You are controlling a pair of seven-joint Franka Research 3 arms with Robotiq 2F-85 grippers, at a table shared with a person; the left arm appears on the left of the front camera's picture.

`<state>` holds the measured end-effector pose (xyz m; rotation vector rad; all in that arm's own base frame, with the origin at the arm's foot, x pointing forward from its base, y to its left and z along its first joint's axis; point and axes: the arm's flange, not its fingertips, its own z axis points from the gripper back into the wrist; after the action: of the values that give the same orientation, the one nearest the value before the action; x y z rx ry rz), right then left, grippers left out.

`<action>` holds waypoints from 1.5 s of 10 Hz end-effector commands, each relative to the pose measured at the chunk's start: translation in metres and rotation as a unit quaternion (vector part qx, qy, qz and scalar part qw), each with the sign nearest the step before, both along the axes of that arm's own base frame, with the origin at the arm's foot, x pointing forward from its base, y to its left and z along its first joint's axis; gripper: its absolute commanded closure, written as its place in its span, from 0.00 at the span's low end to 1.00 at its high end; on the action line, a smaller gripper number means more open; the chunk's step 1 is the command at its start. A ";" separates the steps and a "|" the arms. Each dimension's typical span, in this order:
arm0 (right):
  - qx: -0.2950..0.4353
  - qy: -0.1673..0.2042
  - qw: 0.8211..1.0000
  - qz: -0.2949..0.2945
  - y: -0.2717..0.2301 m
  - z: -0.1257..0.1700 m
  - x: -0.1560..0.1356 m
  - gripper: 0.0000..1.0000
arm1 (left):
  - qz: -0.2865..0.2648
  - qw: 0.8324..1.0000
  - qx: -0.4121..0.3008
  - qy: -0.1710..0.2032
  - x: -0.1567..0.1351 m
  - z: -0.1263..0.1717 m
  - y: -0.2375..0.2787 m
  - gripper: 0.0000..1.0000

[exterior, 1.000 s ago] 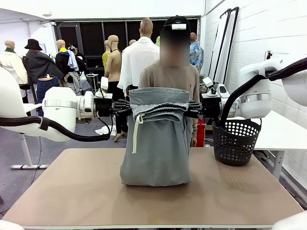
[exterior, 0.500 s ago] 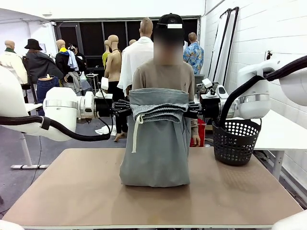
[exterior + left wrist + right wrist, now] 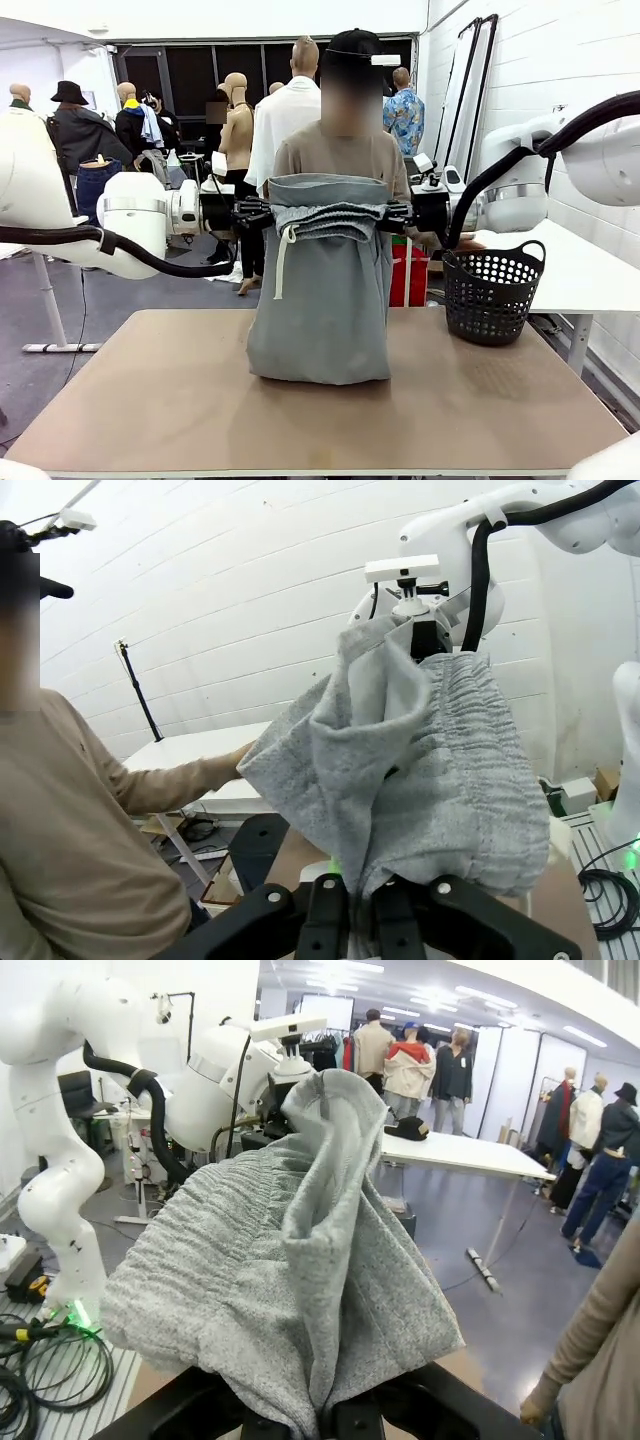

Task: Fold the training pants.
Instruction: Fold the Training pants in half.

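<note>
Grey training pants [image 3: 320, 300] (white drawstring dangling) hang between left end effector [image 3: 268, 214] and right end effector [image 3: 392, 213], both clamped on the waistband, hem touching the worktop [image 3: 150, 400].

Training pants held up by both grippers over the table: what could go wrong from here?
1. Each grip is thin: the left gripper and right gripper pinch only bunched waistband cloth of the training pants, so an edge may slip out.
2. The lower end hangs straight and smooth; laying the pants down could trap a fold.
3. The drawstring dangles loose and may end up folded inside.
</note>
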<state>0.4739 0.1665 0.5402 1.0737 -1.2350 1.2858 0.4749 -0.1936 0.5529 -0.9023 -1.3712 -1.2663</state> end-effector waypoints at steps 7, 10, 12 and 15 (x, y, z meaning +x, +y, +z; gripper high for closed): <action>-0.010 -0.020 1.000 0.000 0.014 0.014 0.030 1.00 | 0.017 1.000 -0.003 -0.014 0.027 0.015 0.010 1.00; -0.010 -0.020 1.000 0.000 0.014 0.014 0.030 1.00 | 0.017 1.000 -0.003 -0.014 0.027 0.015 0.010 1.00; -0.015 -0.019 1.000 -0.004 0.014 0.011 0.033 1.00 | 0.017 1.000 -0.003 -0.011 0.028 0.012 0.010 1.00; -0.014 -0.010 1.000 0.025 0.017 0.026 0.065 1.00 | 0.037 0.999 0.006 -0.021 0.057 0.012 0.006 1.00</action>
<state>0.5216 0.1831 0.5513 1.0434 -1.2409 1.3260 0.5190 -0.1804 0.5577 -0.8475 -1.3990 -1.2284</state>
